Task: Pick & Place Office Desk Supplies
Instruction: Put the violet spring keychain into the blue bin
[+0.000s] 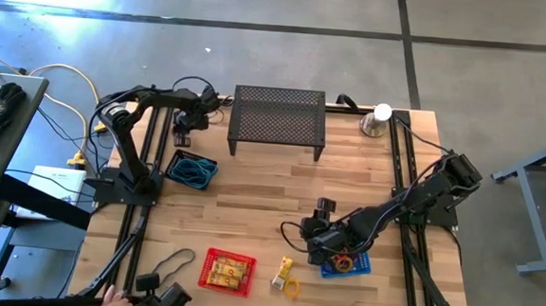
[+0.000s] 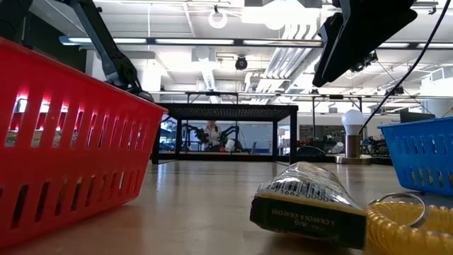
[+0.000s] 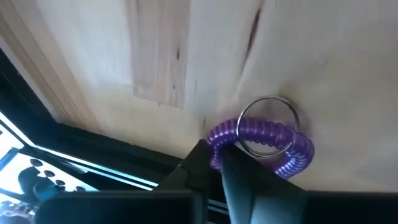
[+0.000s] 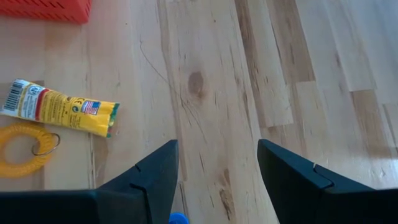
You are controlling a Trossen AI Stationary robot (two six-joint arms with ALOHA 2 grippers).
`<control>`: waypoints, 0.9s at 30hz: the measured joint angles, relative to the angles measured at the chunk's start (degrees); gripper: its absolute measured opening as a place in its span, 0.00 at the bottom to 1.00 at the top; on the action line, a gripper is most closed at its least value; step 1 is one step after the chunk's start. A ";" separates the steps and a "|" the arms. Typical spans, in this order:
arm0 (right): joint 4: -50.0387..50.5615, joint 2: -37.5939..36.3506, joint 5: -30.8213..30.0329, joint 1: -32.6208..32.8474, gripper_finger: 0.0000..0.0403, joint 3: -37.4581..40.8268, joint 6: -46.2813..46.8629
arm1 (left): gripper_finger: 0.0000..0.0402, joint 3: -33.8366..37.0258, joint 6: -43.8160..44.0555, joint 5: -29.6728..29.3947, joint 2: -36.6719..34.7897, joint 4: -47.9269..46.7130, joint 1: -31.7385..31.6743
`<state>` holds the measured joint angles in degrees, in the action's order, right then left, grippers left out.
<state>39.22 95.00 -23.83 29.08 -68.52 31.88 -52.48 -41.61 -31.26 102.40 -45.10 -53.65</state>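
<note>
Pale wooden planks make up the desk [image 1: 251, 209], a black mesh stand [image 1: 277, 120] at its top centre. The left hand [image 3: 217, 163], upper left in the high view, is clenching on a purple coil [image 3: 264, 142] with a steel ring, lying on the wood. The right hand [image 4: 217, 163] hangs released over bare planks at lower right, above the blue basket [image 1: 353, 265]. Sorting looks partly done: teal loops fill a black basket [image 1: 192, 171], yellow blocks sit in the red basket [image 1: 226, 270]. A crinkly yellow packet [image 4: 59, 107], a ribbed yellow coil [image 4: 22, 148] and a dark loop [image 1: 173, 260] remain loose.
</note>
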 joint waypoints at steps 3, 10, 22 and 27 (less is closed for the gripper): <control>0.00 0.00 0.00 0.00 0.52 0.01 0.00 | 0.02 -0.43 0.22 1.38 -1.13 -0.13 -0.06; -0.16 0.00 0.00 0.00 0.52 -0.01 -0.02 | 0.01 -0.51 -0.19 0.96 -1.54 -1.17 0.96; -0.48 0.00 0.00 0.00 0.52 -0.01 -0.36 | 0.00 -0.56 -0.93 0.70 -9.44 -2.18 3.63; -0.83 0.00 0.00 0.00 0.52 0.00 -0.63 | 0.00 -0.60 -3.41 0.64 -13.67 -2.57 3.61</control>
<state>38.39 95.00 -23.83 29.08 -68.52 31.24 -53.08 -45.01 -30.61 88.73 -47.67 -50.04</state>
